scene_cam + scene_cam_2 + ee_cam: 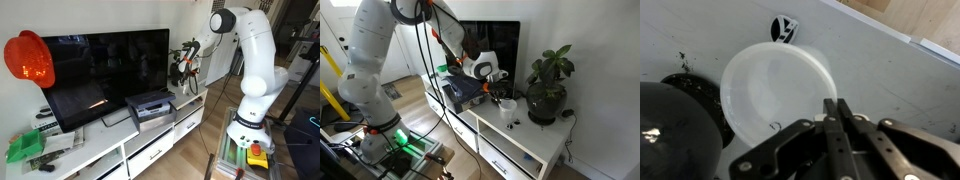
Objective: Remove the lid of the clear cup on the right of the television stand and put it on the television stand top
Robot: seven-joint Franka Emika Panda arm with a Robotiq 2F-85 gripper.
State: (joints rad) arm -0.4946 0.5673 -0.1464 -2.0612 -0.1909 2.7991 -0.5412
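The clear cup [507,110] stands on the white television stand [535,145] near its end, between a black box and the potted plant. In the wrist view its round whitish lid [770,85] fills the middle. My gripper [837,103] has its two fingers pressed together right at the lid's rim, so it looks shut on the lid's edge. In both exterior views the gripper [492,82] [185,68] is down at the cup. There is a lid on the cup.
The black television [110,70] stands along the television stand [110,150]. A black box [460,92] lies beside the cup. The leafy potted plant [548,85] stands at the end, and its dark pot [670,130] is next to the cup. A red object [28,58] is at the far end.
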